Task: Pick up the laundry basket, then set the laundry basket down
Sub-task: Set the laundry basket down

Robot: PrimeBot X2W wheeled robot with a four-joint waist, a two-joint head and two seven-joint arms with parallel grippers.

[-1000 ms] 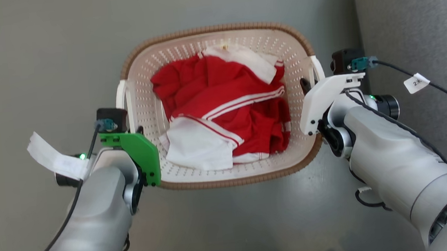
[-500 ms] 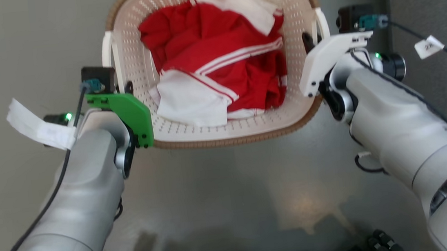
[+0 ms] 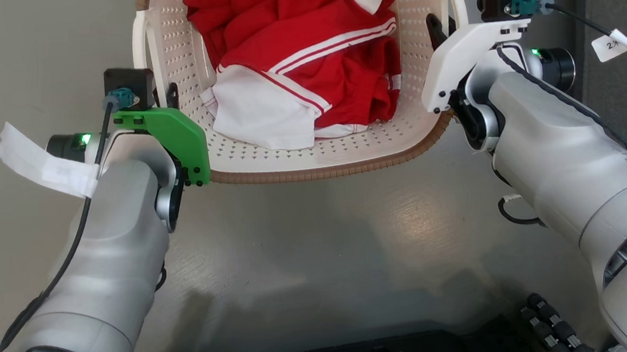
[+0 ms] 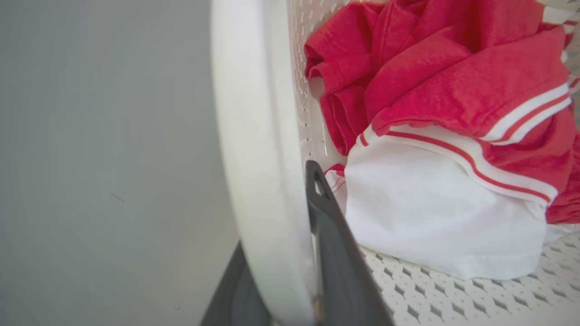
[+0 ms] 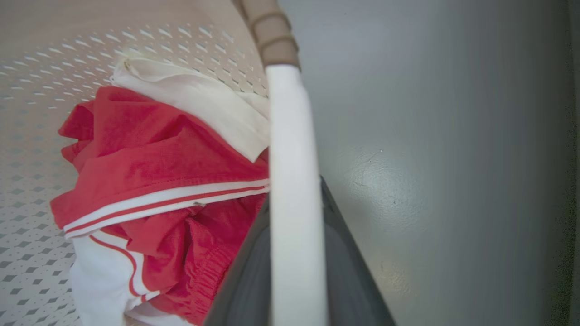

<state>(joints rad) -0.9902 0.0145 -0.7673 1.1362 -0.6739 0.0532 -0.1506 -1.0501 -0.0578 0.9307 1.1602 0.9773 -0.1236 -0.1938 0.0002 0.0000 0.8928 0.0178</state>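
The left gripper point(image 3: 170, 93) pinches the left handle point(image 3: 141, 49) and the right gripper point(image 3: 436, 25) the right handle point(image 3: 458, 5) of the laundry basket point(image 3: 311, 154), held between them; move both arms evenly to avoid tilt.

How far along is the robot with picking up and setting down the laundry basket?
Done: the left gripper and right gripper each clamp a white side handle of the laundry basket. In hand: setting it down after the pick-up. Left: letting go.
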